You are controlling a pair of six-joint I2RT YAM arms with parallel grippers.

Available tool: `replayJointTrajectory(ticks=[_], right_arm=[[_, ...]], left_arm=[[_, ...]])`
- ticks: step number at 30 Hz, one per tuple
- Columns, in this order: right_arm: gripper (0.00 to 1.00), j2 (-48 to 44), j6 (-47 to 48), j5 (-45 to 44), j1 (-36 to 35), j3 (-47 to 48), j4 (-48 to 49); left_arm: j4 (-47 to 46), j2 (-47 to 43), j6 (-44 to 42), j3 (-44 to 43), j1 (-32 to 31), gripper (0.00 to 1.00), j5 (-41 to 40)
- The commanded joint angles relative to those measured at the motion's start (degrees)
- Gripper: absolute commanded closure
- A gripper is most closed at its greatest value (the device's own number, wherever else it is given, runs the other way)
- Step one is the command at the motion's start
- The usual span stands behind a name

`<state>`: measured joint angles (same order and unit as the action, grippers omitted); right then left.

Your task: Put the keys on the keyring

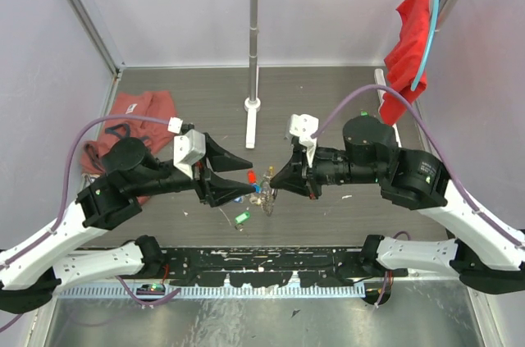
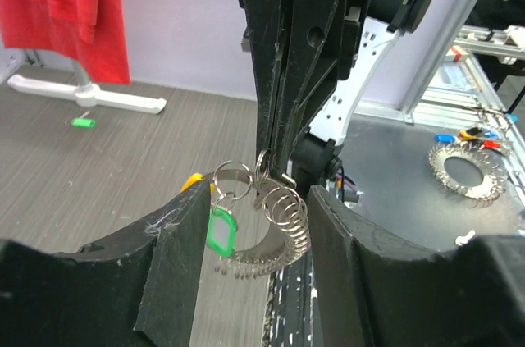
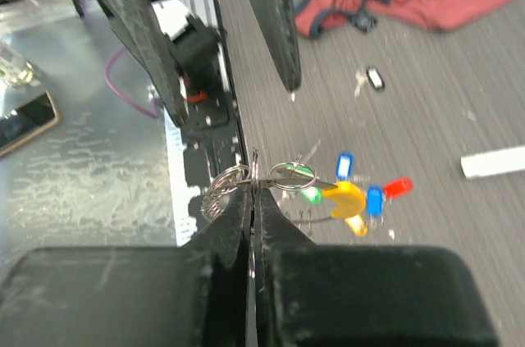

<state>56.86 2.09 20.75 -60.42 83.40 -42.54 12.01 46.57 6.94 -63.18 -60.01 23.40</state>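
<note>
Threading in progress: right pincer (image 3: pixel 253 191) clenched on the keyring (image 2: pixel 289 217), green-tagged key (image 2: pixel 220 229) hanging from it; left pincer (image 2: pixel 258 195), released, probably must next fetch a loose key (image 1: pixel 242 217).

The silvery coiled metal keyring with a curved yellow section (image 2: pixel 287 220) is pinched in the tips of the black right gripper (image 1: pixel 276 186), which reaches in from its right; the black left gripper (image 1: pixel 244 181) is on its left, fingers spread to either side of it; the small plastic-tagged metal keys (image 3: pixel 374 199) cluster at its left; the white T-footed metal stand (image 1: pixel 252 109) stands behind it; the crumpled red cloth (image 1: pixel 135 117) lies far behind and left.
</note>
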Motion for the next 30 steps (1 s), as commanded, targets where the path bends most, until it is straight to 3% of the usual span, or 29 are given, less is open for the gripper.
replayJointTrajectory(ticks=[1,8,12,30], right_arm=[[0.99,3.3,0.6,-5.1,-0.3,7.4,-15.0],[0.99,10.9,-1.7,-11.9,-0.2,16.0,-29.3],[0.99,15.9,-3.6,-14.7,-0.2,15.1,-35.8],[0.99,16.5,-2.0,-7.4,-0.3,14.5,-31.1]], left_arm=[[5.0,0.3,-3.5,-1.6,0.0,0.43,-2.4],[4.9,2.7,-4.7,-0.6,0.1,0.48,-1.7],[5.0,2.9,-4.9,0.4,0.1,0.5,-2.1],[-2.8,3.8,-3.2,6.9,0.0,0.6,1.8]])
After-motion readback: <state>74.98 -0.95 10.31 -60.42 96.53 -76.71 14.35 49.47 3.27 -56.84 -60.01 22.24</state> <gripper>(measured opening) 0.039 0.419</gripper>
